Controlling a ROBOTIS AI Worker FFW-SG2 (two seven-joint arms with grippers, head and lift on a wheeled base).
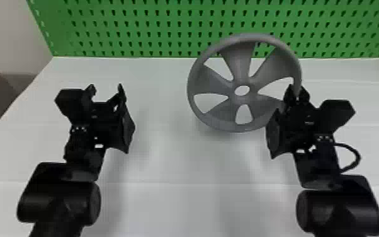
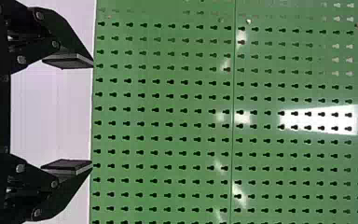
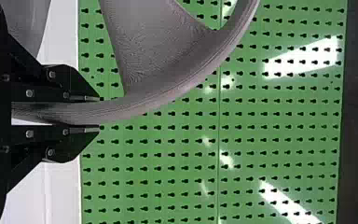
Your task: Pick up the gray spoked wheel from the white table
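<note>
"Where is the wheel?"

"The gray wheel with broad, blade-like spokes [image 1: 244,99] is right of centre in the head view, its open face toward the camera. Its top overlaps the green, slotted metal pegboard [image 1: 166,28] at the upper edge."

"And what has hold of it?"

"The black right gripper [image 3: 98,113]. In the right wrist view the rim runs between its two flat fingers, closed on it from both sides. In the head view, that is the wheel's right edge."

"Why there, and not the hub?"

"The rim is a thin band, I'd say, so narrow fingers can close over it. The hub is wide, with spokes all round."

"Does the left one help?"

"No. The black left gripper [image 1: 105,86] is at the left of the head view, fingers spread, nothing between them, well apart from the wheel."

"Is the wheel off the flat white table [image 1: 166,167]?"

"I can't tell for certain. There is a soft shadow under its lower edge, and it stands steeply on a one-sided grip, so I'd judge the pickup well along."

"What might go wrong?"

"Most of its weight lies left of the pinch, so it could swivel or sag. A slow, level lift would suit it."
</note>
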